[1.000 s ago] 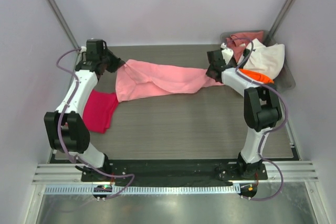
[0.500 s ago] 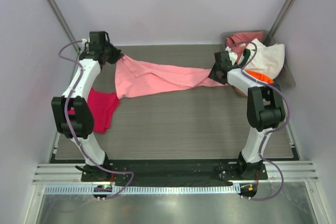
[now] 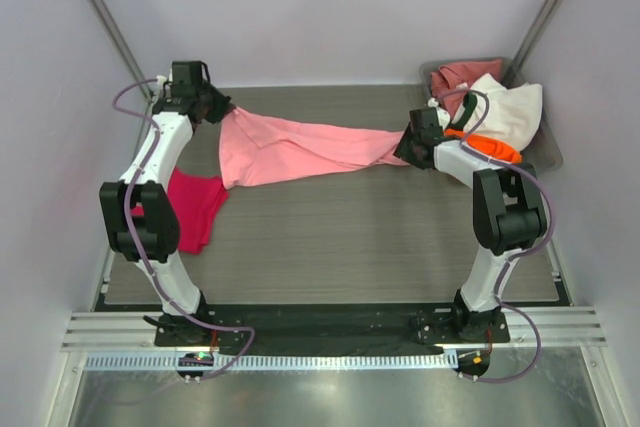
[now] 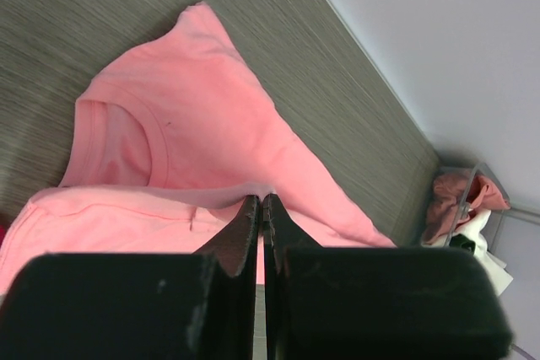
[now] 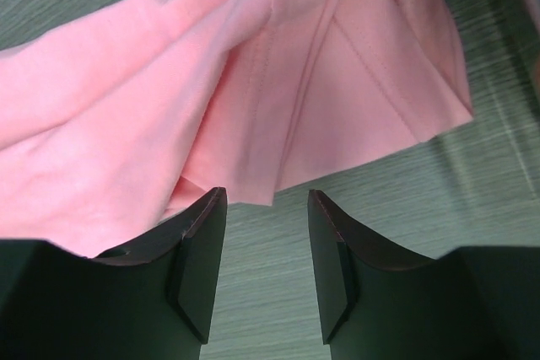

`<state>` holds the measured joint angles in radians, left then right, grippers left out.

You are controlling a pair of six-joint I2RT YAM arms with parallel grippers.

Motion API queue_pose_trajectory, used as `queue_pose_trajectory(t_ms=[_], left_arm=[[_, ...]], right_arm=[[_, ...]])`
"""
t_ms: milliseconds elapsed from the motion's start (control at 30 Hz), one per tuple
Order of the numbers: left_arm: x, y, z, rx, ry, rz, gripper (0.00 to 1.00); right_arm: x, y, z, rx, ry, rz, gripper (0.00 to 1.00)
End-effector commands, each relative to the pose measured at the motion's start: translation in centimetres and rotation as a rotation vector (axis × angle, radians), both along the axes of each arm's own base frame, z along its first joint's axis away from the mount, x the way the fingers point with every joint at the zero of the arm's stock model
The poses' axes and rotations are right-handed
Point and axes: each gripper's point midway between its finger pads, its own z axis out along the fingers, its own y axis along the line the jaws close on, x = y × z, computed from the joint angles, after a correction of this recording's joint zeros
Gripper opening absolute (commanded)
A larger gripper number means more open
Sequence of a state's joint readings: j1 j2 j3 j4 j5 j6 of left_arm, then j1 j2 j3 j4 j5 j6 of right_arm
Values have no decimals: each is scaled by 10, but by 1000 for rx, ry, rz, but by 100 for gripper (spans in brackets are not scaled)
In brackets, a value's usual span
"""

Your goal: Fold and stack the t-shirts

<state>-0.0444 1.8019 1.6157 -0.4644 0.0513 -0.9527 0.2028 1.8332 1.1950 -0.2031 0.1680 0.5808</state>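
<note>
A: What takes up the most room?

B: The grey wood-grain tabletop (image 3: 340, 247). Across its far half the light pink t-shirt (image 3: 290, 147) is stretched out in a long band running from the left arm to the right arm.

A: Is it flat?

B: No. It's bunched and creased, wider at the left and narrowing to a twisted end on the right.

A: And the other shirts?

B: The tray (image 3: 548, 152) in the far right corner holds a heap: a white t-shirt (image 3: 510, 112) on top, a dusty rose t-shirt (image 3: 460, 75) behind it and an orange t-shirt (image 3: 490, 145) at the near side. A magenta-red t-shirt (image 3: 192, 209) lies folded at the tabletop's left edge, well apart from the tray.

A: How is the left end effector (image 3: 225, 112)?

B: It's clenched on the pink shirt's left end. Its wrist view shows the fingers pressed together with pink cloth pinched at their tips.

A: And the right end effector (image 3: 408, 147)?

B: It's released. Its wrist view shows the fingers spread, with the shirt's folded hem just beyond their tips.
</note>
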Motion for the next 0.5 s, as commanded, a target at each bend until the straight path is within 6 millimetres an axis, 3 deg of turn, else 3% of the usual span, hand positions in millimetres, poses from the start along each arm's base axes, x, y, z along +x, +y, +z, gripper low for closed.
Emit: queue_pose_trajectory(t_ms=[0,200,333,400,467], left_arm=[[2,9,22,31,-64,14,0],[0,10,27,33,-72,15,0],[-1,11,30,41,-74,15,0],[-1,11,30,43,-71,15,0],[-2,11,30,41,-71,15,0]], right_arm=[[19,11,4,46,-40,7,49],[24,18,-8,67,-21,5,42],[23,16,-4,62,-34,-6,28],[20,14,3,56,-45,-10,27],[19,13,13,57,-66,-12,20]])
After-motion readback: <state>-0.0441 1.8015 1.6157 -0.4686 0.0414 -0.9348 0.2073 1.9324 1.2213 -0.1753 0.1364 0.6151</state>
